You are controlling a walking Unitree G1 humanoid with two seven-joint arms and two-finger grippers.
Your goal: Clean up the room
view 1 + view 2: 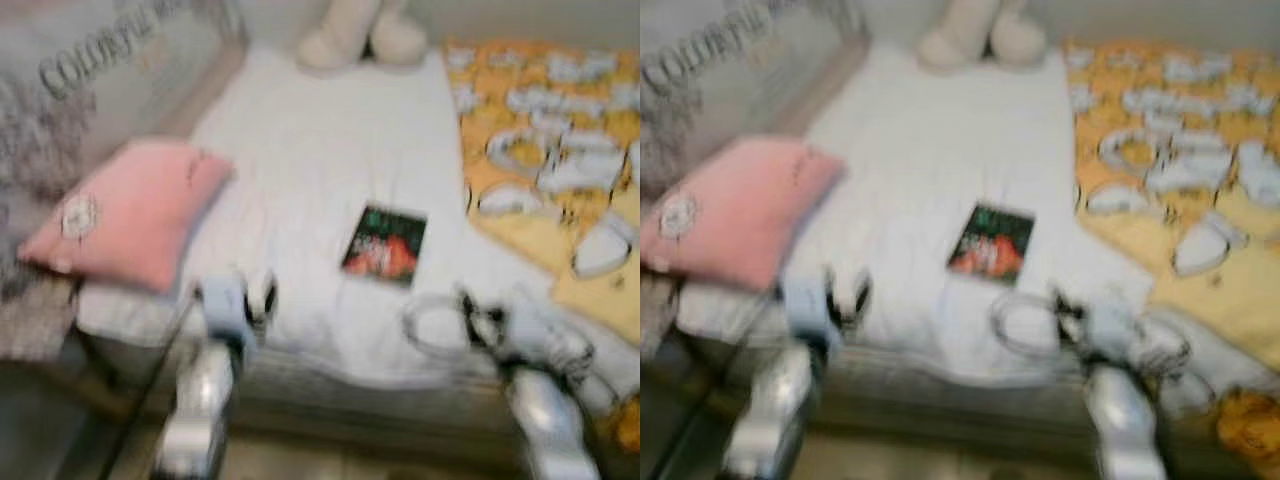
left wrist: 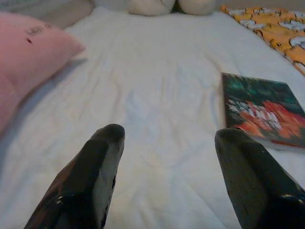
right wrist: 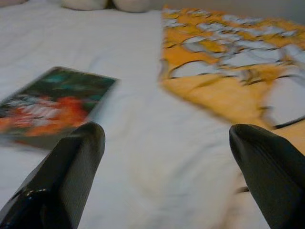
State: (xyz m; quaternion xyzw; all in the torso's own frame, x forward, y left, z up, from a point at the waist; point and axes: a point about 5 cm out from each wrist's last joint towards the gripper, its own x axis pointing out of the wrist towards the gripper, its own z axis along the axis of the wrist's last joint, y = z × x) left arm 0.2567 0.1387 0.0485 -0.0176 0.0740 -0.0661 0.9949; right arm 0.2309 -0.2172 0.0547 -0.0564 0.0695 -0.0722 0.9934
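1. My left gripper (image 2: 167, 143) and right gripper (image 3: 167, 143) hover spread and empty over the bed (image 1: 320, 150).
2. The book (image 1: 385, 243) lies between them, untouched; I judge tidying barely begun.

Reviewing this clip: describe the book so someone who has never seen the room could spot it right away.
Start at the bed with the white sheet. The book lies flat on the sheet toward the near edge, between the pink pillow on the robot's left and the orange patterned blanket on its right. It is the one dark thing there, its cover green with orange-red.
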